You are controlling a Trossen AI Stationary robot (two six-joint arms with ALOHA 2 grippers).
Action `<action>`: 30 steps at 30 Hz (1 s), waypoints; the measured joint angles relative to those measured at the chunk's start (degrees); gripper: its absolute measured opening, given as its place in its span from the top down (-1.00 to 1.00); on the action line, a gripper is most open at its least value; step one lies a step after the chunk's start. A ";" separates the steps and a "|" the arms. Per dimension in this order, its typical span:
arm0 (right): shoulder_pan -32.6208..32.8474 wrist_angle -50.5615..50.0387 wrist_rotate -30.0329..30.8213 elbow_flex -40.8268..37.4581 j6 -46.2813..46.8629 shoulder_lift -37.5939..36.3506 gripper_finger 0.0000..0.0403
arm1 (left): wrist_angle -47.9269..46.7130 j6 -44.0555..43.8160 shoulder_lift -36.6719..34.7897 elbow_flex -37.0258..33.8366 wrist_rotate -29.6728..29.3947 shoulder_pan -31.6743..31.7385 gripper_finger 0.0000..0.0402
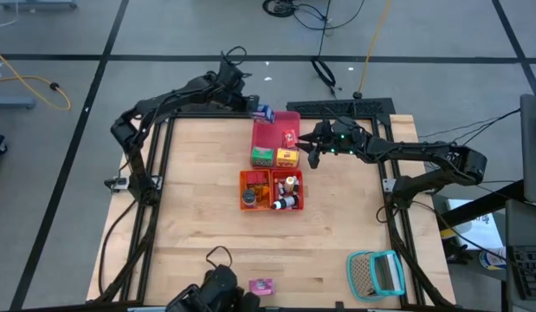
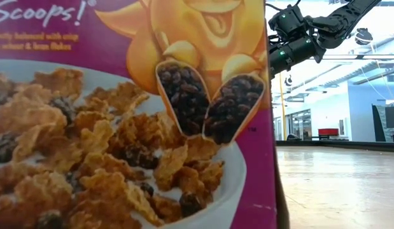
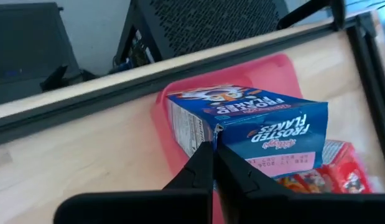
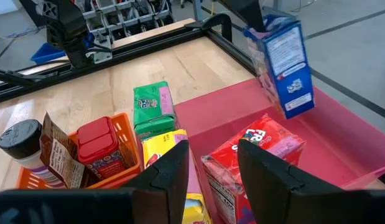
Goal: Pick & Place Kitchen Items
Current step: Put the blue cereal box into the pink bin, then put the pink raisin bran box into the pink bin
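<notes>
My left gripper (image 3: 214, 152) is shut on a blue cereal box (image 3: 267, 127), seen above the far end of the red tray (image 1: 269, 130) in the high view (image 1: 264, 113). My right gripper (image 4: 212, 152) is open and hovers at the tray's right side (image 1: 313, 146), its fingers just right of and above a red box (image 4: 257, 146) lying in the tray. A green box (image 4: 152, 106) and a yellow box (image 4: 162, 149) lie at the tray's near end. The orange tray (image 1: 244, 178) holds a dark can (image 1: 250, 198), a red jar (image 4: 99, 143) and small bottles (image 1: 287, 201). My left gripper pinches the blue cereal box between its two fingers at an edge near one corner (image 3: 218, 130). The fingers come from above near the middle of the table's far side. The box hangs tilted below them (image 4: 285, 59), lifted clear over the red tray.
A large raisin cereal box (image 2: 133, 114) stands right before the low camera and hides most of the table there. A pink box (image 1: 261, 285) lies by the near edge, and a teal mesh basket (image 1: 377, 274) sits at the near right corner. Bare wood (image 1: 198, 217) spreads around the trays.
</notes>
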 joint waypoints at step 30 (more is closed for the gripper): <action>0.00 -0.01 -0.02 0.00 0.11 0.00 0.34 | 1.58 13.15 -0.19 -0.02 3.48 -1.09 0.54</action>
